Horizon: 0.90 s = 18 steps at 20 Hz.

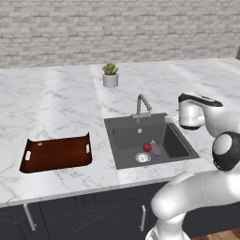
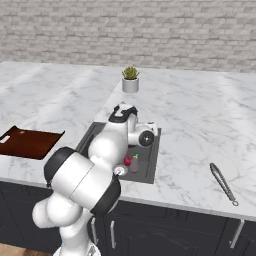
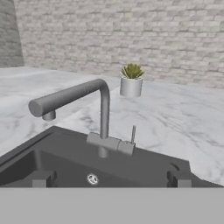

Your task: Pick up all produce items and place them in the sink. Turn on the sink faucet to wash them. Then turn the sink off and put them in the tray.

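Note:
The round red fruit and the purple vegetable with a green tip lie side by side in the dark grey sink, close to the drain. They also appear past my arm as the fruit and the vegetable. My gripper is open and holds nothing, its dark fingertips wide apart. It faces the grey gooseneck faucet from across the basin. The faucet's thin lever stands upright, and I see no water. The reddish-brown tray lies bare on the counter left of the sink.
A potted succulent stands behind the faucet near the brick wall. A long metal utensil lies on the marble counter right of the sink. Dark cabinet doors run below the counter's front edge.

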Tool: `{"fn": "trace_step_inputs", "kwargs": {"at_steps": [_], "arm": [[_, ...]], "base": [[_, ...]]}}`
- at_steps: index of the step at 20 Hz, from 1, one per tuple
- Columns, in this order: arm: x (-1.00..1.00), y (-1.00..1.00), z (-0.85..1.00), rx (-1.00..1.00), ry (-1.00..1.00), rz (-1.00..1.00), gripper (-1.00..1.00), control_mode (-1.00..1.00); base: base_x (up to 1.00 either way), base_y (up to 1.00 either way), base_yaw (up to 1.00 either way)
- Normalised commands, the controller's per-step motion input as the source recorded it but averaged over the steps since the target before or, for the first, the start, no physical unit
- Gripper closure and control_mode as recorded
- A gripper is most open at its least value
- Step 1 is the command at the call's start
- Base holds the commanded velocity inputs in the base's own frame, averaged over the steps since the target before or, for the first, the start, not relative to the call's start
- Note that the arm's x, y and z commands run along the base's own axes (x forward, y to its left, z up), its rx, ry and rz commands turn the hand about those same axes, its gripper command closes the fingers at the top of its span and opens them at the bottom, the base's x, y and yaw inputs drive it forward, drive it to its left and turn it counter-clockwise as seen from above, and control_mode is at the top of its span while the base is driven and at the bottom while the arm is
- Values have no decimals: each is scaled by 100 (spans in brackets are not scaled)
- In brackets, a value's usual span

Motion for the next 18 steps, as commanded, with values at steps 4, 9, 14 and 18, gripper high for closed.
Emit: {"fn": "trace_step_inputs", "kwargs": {"at_steps": [4, 9, 14, 18], "arm": [[33, -9, 0, 0, 0, 4, -100, -100], [41, -9, -11, 0, 2, 6, -100, -100], [37, -5, -18, 0, 3, 7, -100, -100], [35, -13, -8, 0, 0, 7, -100, -100]], "base": [[0, 0, 0], [0, 0, 0], [0, 0, 0], [0, 0, 0]]}}
